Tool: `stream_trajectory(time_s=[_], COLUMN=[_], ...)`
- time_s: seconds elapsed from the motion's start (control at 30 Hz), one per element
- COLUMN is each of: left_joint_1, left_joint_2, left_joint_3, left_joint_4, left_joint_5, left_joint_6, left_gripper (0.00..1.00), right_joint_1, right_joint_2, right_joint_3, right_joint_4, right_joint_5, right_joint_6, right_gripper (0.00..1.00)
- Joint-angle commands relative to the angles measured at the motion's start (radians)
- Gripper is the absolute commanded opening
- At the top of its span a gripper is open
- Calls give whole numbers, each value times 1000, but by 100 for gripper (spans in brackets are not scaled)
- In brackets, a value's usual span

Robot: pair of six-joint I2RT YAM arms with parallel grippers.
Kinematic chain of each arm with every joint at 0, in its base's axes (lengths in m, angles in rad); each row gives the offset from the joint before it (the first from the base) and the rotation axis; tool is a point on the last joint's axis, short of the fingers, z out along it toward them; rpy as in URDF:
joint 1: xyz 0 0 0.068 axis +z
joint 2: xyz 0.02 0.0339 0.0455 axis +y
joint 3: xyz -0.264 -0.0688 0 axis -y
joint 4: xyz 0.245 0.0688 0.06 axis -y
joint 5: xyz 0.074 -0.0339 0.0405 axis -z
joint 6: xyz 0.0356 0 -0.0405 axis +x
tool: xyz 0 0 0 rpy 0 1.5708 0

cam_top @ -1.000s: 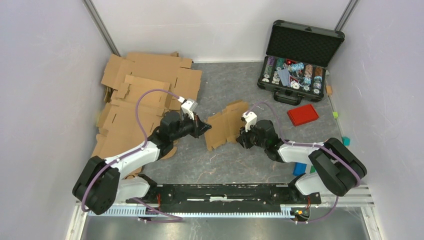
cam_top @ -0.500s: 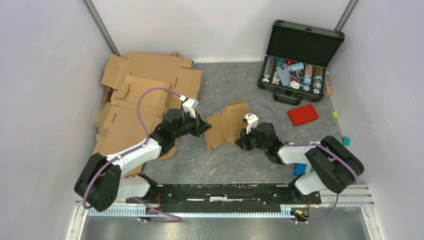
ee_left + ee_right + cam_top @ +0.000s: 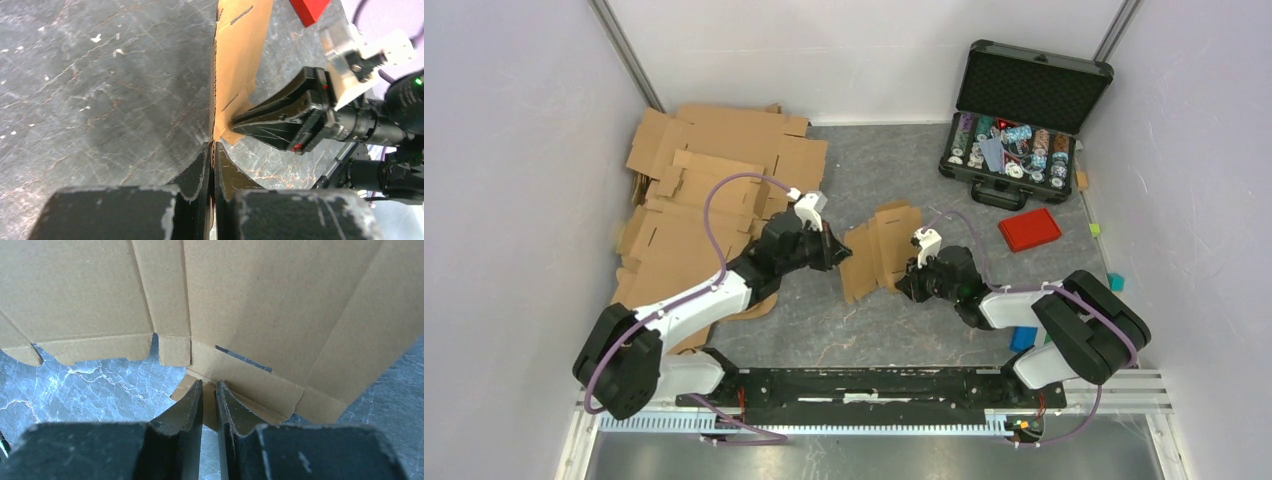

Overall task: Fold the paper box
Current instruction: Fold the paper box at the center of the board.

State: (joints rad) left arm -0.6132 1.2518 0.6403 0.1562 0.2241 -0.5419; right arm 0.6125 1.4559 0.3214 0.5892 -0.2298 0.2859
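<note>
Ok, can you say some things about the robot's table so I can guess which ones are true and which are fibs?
1. The left gripper is pinched shut on the edge of the paper box. True.
2. The black case is closed. False: its lid stands open, with chips inside.
3. The red lid lies inside the case. False: it lies on the table, in front of the case.
4. Big cardboard sheets are piled on the table's left side. True.
</note>
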Motion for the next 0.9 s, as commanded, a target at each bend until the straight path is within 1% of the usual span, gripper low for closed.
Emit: stream_trajectory(time_s=[0.0, 0.17, 0.27, 0.37, 0.43, 0.57, 0.63, 0.77, 0.87], left_joint_1=[-121, -274, -332, -372, -393, -458, -491, -528, -538], left_joint_2=[-79, -155, -177, -181, -164, -102, -70, -22, -10], left_joint_3=[-10, -78, -93, -107, -104, -65, -47, -26, -21], left_joint_4=[-4, 61, 48, 43, 42, -5, -19, -28, -35], left_joint_5=[-129, -300, -362, -392, -404, -511, -557, -603, -631], left_joint_6=[105, 259, 333, 384, 412, 476, 499, 521, 527], left_gripper=[2, 2, 2, 2, 2, 2, 2, 2, 2], right_joint_1=[2, 1, 2, 1, 2, 1, 1, 1, -2], right_joint_2=[-9, -37, -86, -134, -155, -219, -264, -359, -447], right_joint_3=[-40, -47, -56, -66, -69, -97, -105, -108, -137], right_joint_4=[-32, -44, -57, -79, -94, -110, -132, -205, -218], right_joint_5=[-19, -9, 18, 49, 47, 61, 86, 170, 234], right_joint_6=[6, -12, -25, -42, -53, -67, -77, -103, -100], right_gripper=[21, 23, 26, 28, 30, 34, 38, 42, 51])
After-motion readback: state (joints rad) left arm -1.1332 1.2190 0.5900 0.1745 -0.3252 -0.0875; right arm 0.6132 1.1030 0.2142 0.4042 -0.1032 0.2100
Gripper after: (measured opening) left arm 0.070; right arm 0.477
